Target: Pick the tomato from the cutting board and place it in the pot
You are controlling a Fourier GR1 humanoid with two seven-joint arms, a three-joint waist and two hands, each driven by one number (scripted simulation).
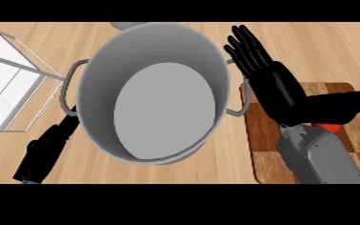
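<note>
Tomato: only a sliver of red shows (327, 127), on the board, tucked under the right forearm; most of it is hidden.
Board: (264, 124) wooden, at the right, just beside the pot.
Pot: (151, 95) large, grey, nothing visible inside, in the middle of the counter, its right handle reaching toward the board's left edge.
Step in hand: I'd say the reach for the tomato, not yet a grasp.
Doing it well: the hand needs to draw back toward the near side and come down over the tomato, fingers curling round it from above, then lift high enough to pass the pot's tall rim before letting go.
Right hand: (264, 74) fingers straight and spread, pointing far, holding nothing; it sits past the tomato, between pot and board.
Left hand: (44, 152) low at the near left, beside the pot; it looks empty, but how far its fingers are curled I cannot tell.
Rack: (21, 83) a wire frame at the far left, reaching right up to the pot's left handle.
</note>
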